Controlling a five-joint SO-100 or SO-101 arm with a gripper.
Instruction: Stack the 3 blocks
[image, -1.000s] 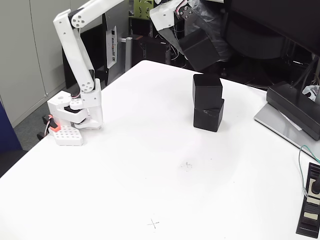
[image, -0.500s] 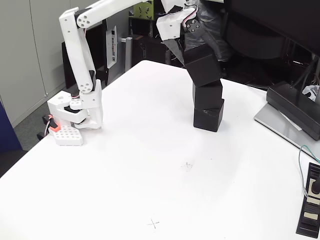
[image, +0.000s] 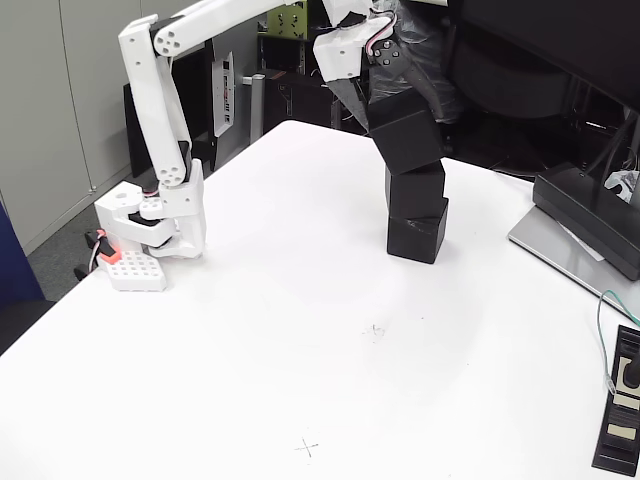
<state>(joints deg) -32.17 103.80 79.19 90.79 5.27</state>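
Holding the top block (image: 406, 131) tilted, the gripper (image: 385, 110) sits above the stack at the far middle of the white worktop (image: 300, 330), fingers closed on it. Its lower edge looks to touch the middle block (image: 416, 190), which rests on the bottom block (image: 417, 232). A black slanted-top device (image: 590, 215) lies well apart at right. The arm base (image: 150, 225) is at the left edge.

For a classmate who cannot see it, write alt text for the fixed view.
A white robot arm's gripper holds a tilted black cube on top of two stacked black cubes on a white table. A black device sits at the right edge.
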